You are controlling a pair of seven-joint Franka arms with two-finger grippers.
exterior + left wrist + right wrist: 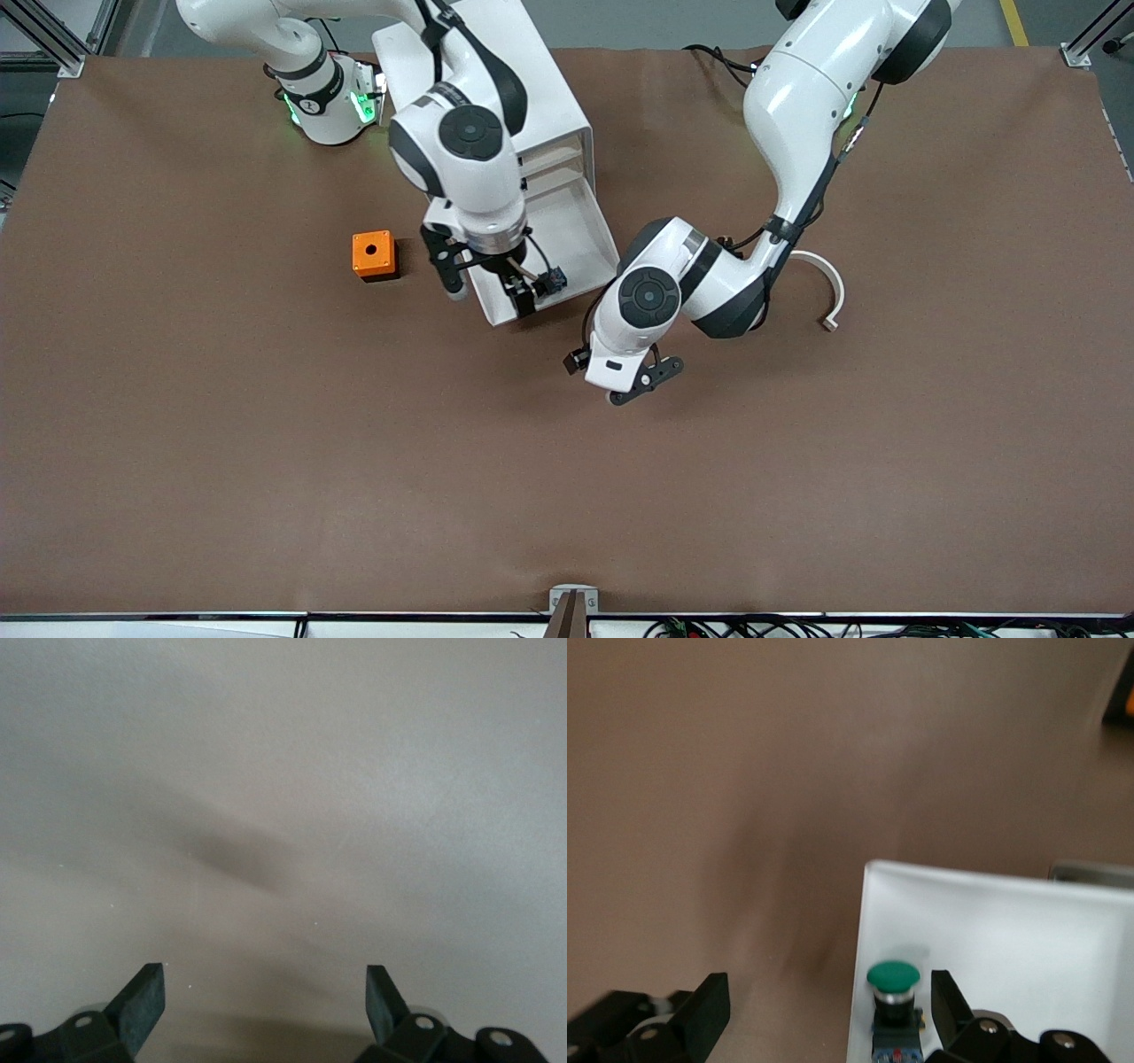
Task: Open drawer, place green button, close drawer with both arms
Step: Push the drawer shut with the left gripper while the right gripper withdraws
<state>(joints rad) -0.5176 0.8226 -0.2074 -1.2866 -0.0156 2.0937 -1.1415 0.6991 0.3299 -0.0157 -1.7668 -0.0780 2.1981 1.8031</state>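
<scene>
The white drawer (580, 235) is pulled out of the cabinet (523, 97) toward the front camera. The button (554, 282), green-capped with a black-and-blue body, sits inside it by the front wall at the right arm's corner. In the right wrist view the button (893, 992) is close beside one finger (950, 1005) with a gap showing. My right gripper (489, 288) (831, 1010) stands open over that drawer corner and straddles the drawer's front wall. My left gripper (642, 381) (266, 1001) is open over bare table, nearer the front camera than the drawer, holding nothing.
An orange cube with a hole (373, 255) sits on the table beside the drawer, toward the right arm's end. A white curved piece (828, 288) lies by the left arm's elbow. Brown table stretches wide toward the front camera.
</scene>
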